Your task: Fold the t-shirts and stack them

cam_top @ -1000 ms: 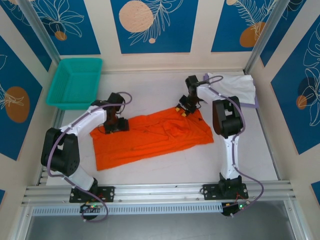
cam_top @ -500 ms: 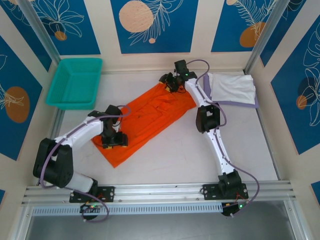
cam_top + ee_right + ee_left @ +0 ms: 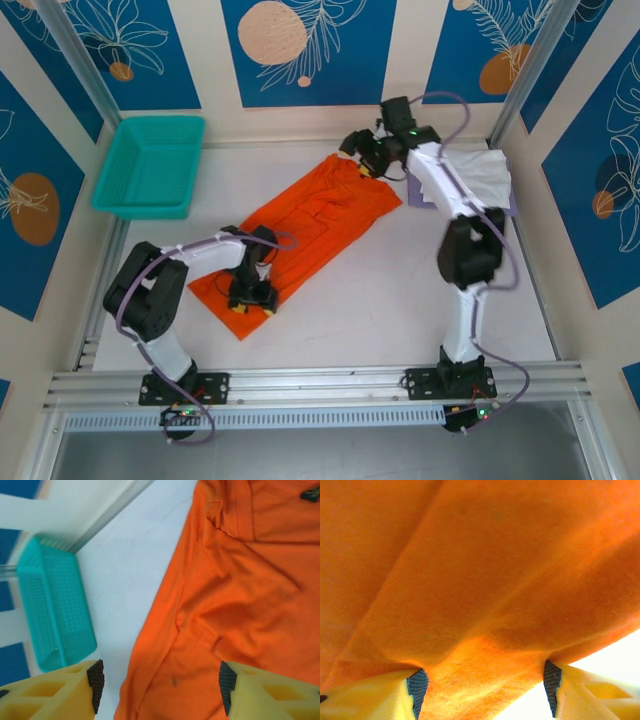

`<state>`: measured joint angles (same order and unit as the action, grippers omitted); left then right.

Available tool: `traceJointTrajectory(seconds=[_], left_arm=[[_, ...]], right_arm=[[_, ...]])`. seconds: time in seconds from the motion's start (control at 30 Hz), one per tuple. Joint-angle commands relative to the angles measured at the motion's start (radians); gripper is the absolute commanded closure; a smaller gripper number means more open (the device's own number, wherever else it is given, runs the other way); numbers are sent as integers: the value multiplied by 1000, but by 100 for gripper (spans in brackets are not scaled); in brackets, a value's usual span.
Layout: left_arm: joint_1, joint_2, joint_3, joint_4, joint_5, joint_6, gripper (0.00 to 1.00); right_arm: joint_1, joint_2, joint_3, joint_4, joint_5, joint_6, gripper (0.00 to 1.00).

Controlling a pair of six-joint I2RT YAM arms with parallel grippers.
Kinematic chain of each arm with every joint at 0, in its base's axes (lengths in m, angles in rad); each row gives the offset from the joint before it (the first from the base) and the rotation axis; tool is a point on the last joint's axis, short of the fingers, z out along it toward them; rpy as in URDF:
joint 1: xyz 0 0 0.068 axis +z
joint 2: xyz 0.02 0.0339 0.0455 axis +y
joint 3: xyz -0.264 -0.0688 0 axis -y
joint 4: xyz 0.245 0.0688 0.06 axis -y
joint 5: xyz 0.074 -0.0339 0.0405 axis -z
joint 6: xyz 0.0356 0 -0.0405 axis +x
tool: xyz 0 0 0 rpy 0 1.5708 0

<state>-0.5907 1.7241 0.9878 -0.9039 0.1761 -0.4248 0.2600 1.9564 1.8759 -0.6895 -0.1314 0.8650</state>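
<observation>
The bright orange t-shirt lies spread in a diagonal strip from the near left to the far middle of the table. My left gripper sits low on its near end. In the left wrist view the jaws stand wide apart and orange cloth bulges between the pads. My right gripper hovers open over the shirt's far end, with the cloth lying loose below its fingers. A folded white t-shirt rests on a lavender one at the far right, partly behind the right arm.
A teal mesh basket stands at the far left corner, and its side shows in the right wrist view. Walls and metal posts close the table on three sides. Bare table lies near and right of the orange shirt.
The right gripper carried the shirt's end to the far side, opened and let it go. The shirt swung from lying crosswise to diagonal. The left gripper moved nearer along the shirt's near end.
</observation>
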Motion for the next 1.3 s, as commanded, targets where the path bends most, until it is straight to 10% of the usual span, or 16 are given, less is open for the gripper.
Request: traceJointTrajectory(seconds=[0.0, 0.27, 0.6, 0.87, 1.27], left_arm=[[-101, 74, 16, 77, 92, -55, 34], [-410, 222, 314, 47, 87, -380, 33], [-585, 420, 825, -183, 8, -544, 18], [-422, 280, 871, -248, -124, -523, 6], [-69, 297, 861, -155, -261, -267, 25]], right_arm=[[-45, -202, -347, 1, 59, -14, 35], [-66, -616, -954, 27, 85, 76, 35], [-213, -846, -1192, 32, 99, -4, 35], [-208, -857, -1229, 45, -29, -5, 36], [-86, -547, -1036, 83, 114, 40, 44]])
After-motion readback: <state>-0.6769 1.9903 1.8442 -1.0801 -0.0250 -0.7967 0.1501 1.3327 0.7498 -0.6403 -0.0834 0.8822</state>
